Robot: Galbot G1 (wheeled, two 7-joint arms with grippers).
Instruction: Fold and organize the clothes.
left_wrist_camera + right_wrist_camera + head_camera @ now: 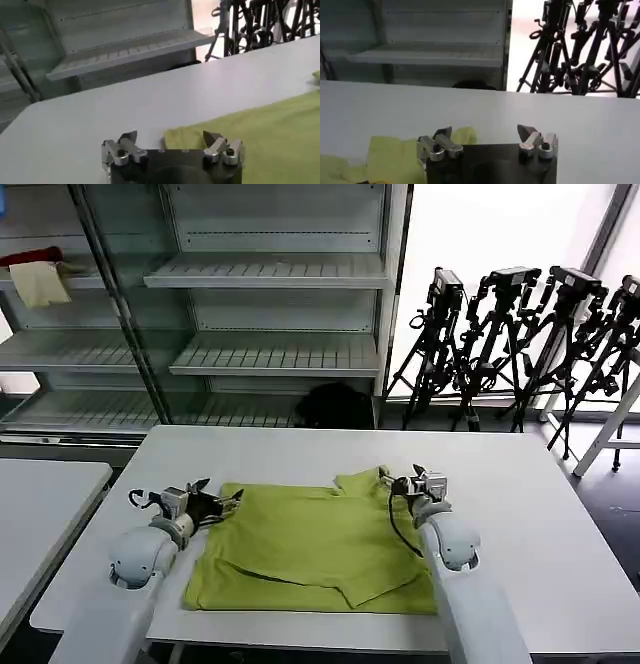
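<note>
Lime-green T-shirt [315, 549] partly folded mid-table [540, 514]. Left gripper [222, 502] at its far left corner, right gripper [405, 481] at the far right sleeve, both with fingers spread, pinching nothing (yet). Uneven grabs could skew the fold.

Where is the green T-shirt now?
In the head view, the T-shirt lies partly folded on the white table, between the left gripper and right gripper.

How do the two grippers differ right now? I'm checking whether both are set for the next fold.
The left gripper sits at the T-shirt's far left corner, which lies flat; the right gripper sits at the far right corner, where a sleeve bunches up. Both are open, low over the white table, holding nothing.
</note>
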